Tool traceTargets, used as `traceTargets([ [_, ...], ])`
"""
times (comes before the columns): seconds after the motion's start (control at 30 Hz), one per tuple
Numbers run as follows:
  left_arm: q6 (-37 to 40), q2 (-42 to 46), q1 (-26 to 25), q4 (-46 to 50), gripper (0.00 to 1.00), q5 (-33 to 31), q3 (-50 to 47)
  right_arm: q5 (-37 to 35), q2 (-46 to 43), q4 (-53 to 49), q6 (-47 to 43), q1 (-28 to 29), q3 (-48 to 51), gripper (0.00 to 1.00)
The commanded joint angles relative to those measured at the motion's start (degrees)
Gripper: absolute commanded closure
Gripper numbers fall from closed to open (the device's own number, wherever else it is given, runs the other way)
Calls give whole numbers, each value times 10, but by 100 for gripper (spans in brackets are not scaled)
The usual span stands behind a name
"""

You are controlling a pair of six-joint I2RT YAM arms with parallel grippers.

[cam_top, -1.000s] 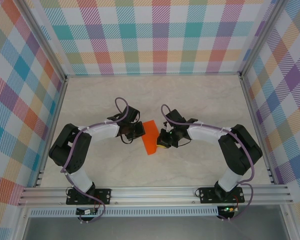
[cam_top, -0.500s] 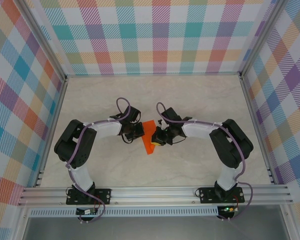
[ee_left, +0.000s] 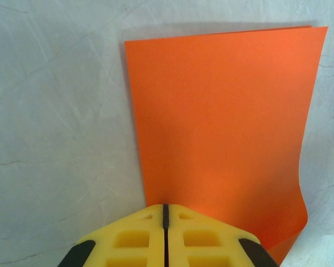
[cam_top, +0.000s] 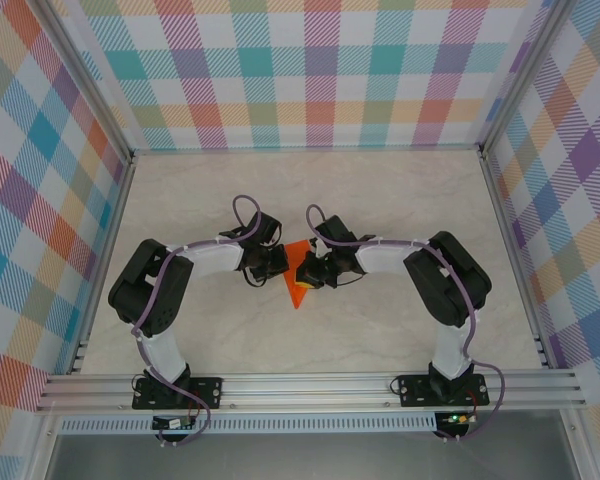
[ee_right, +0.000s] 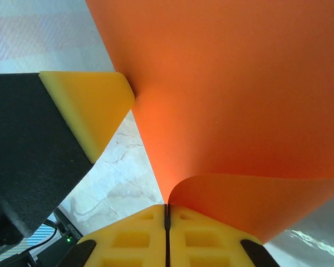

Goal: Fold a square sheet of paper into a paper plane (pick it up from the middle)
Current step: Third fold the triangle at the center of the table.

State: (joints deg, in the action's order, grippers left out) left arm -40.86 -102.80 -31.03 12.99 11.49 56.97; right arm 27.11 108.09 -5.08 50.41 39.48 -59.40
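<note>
The square sheet of paper (cam_top: 298, 279) is bright orange and lies mid-table, doubled over into a rectangle (ee_left: 222, 122). My left gripper (cam_top: 277, 263) is shut. Its yellow tips (ee_left: 165, 207) rest on top of the sheet's near edge, and the paper runs underneath them. My right gripper (cam_top: 316, 275) is shut on a corner of the sheet (ee_right: 256, 111). It lifts that corner so the paper curls over at the jaws (ee_right: 166, 206). The left gripper's finger (ee_right: 89, 108) touches the sheet's edge in the right wrist view. The paper plane is not yet formed.
The pale marble tabletop (cam_top: 380, 200) runs out on all sides of the paper. Checked walls (cam_top: 310, 70) close in the back and both sides, and an aluminium rail (cam_top: 310, 385) runs along the front by the arm bases.
My right gripper has moved left toward the left gripper, pulling its corner of the sheet up and over. From above the paper now looks narrower and more triangular. The left gripper has barely moved.
</note>
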Motion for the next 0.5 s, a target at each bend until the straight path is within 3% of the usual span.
traceTargets([
  [0.0, 9, -11, 1, 24, 93, -5, -7, 3, 11, 19, 5, 3, -18, 93],
  [0.47, 10, -8, 1, 41, 94, -3, -6, -3, 23, 19, 4, 3, -22, 93],
])
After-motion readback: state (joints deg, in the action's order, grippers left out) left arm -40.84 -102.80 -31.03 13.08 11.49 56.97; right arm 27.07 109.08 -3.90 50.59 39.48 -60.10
